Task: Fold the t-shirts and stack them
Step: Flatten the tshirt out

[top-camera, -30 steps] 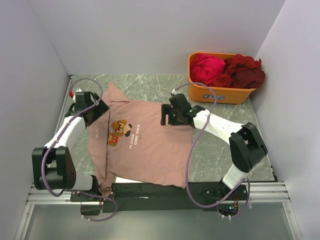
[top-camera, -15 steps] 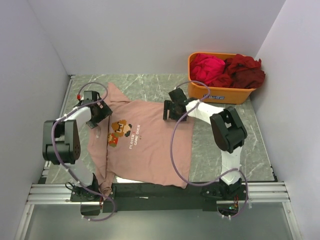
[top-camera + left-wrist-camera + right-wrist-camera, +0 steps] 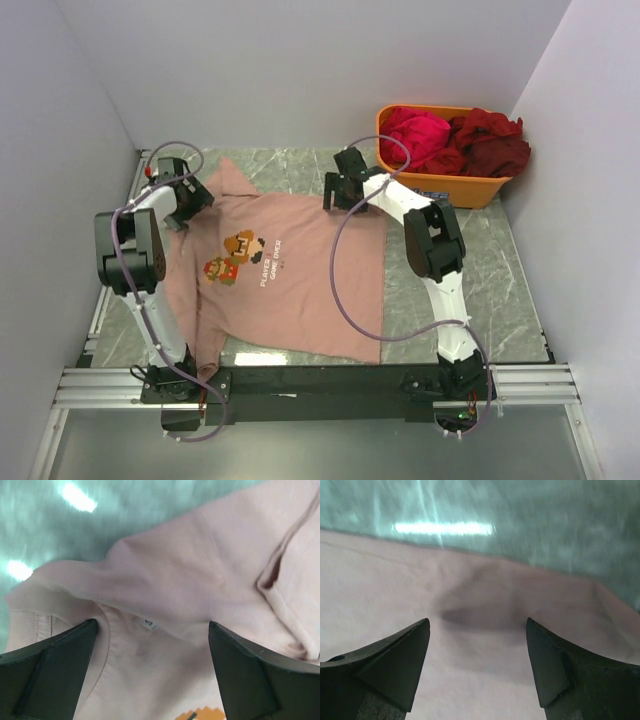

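The salmon-pink t-shirt (image 3: 290, 290) lies spread face up on the table, its pixel figure and white lettering showing. My left gripper (image 3: 188, 198) is open over the collar and left shoulder; in the left wrist view (image 3: 152, 625) the ribbed collar (image 3: 102, 645) and a fold of cloth (image 3: 190, 565) lie between the wide jaws. My right gripper (image 3: 338, 192) is open over the shirt's far right edge; in the right wrist view (image 3: 477, 621) flat pink cloth (image 3: 395, 580) lies between the jaws. A magenta shirt (image 3: 415, 132) and a dark red shirt (image 3: 490, 142) sit bunched in the tub.
An orange plastic tub (image 3: 440, 187) stands at the far right corner, close to my right arm. Grey-green marble table (image 3: 370, 284) shows right of the shirt and beyond it (image 3: 520, 520). White walls close in on three sides.
Both arms have stretched toward the far side. The pink shirt has slid away from the near edge with them and lies flatter, its hem no longer draped over the front rail.
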`<state>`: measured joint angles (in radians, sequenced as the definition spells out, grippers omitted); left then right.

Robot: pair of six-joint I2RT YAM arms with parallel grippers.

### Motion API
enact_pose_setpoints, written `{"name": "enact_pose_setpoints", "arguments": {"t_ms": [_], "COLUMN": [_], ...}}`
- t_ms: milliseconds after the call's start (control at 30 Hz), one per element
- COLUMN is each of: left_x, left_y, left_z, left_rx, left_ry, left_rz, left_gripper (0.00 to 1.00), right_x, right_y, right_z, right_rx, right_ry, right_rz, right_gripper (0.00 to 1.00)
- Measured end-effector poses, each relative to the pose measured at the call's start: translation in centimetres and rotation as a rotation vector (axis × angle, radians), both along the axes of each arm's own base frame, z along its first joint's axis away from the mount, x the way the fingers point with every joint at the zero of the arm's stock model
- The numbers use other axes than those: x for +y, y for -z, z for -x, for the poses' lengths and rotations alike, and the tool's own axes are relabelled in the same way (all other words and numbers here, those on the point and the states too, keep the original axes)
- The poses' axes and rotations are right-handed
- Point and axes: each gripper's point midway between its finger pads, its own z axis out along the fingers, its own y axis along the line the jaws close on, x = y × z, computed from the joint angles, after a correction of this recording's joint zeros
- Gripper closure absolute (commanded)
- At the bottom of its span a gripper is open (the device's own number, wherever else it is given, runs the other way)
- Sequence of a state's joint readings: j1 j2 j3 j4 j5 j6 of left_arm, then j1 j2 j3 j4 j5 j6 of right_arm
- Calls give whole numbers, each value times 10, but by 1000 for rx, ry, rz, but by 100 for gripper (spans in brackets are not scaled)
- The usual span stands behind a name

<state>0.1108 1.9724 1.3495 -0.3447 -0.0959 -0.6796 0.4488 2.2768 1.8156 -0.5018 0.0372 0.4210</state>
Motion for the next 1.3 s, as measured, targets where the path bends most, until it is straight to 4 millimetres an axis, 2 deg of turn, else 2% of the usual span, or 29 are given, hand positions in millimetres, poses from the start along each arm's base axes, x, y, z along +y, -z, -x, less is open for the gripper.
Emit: {"name": "enact_pose_setpoints", "arguments": {"t_ms": [167, 300, 467, 533, 633, 667, 767, 867, 933, 967, 1033, 1100, 1200, 1300], "left_x": [19, 31, 32, 31, 28, 25, 12, -15, -42, -56, -80, -100, -115, -119], "left_y": [-2, -6, -22, -35, -68, -80, -111, -119, -110, -100, -80, -62, -53, -51], "left_z": [-38, -62, -62, -57, -40, -28, 7, 41, 60, 69, 84, 99, 113, 116], "left_rx": [-15, -14, -18, -27, -76, -88, -159, -214, -220, -203, -164, -115, -101, -128], "left_ry": [-5, 10, 25, 23, 10, 6, -12, -1, 39, 62, 107, 147, 182, 186], "left_rz": [-10, -28, -29, -31, -31, -26, -8, 40, 87, 109, 137, 155, 172, 193], "left_gripper": [1, 1, 1, 1, 1, 1, 0, 1, 0, 1, 1, 1, 1, 1], "right_x": [6, 10, 11, 8, 14, 18, 35, 56, 69, 73, 74, 69, 59, 57], "right_y": [-3, -7, -19, -31, -65, -80, -112, -126, -116, -104, -76, -45, -14, -3], "right_z": [-30, -39, -32, -20, 6, 17, 61, 118, 157, 175, 205, 226, 239, 231], "right_rx": [-32, -46, -68, -78, -126, -148, -207, -227, -193, -157, -73, 21, 115, 133], "right_ry": [-14, -47, -106, -127, -162, -176, -227, -291, -346, -369, -395, -395, -366, -330], "right_rz": [11, 21, 46, 64, 68, 62, 28, -45, -104, -124, -139, -131, -98, -94], "right_gripper": [16, 17, 16, 16, 16, 16, 16, 16, 16, 16, 16, 16, 16, 16]}}
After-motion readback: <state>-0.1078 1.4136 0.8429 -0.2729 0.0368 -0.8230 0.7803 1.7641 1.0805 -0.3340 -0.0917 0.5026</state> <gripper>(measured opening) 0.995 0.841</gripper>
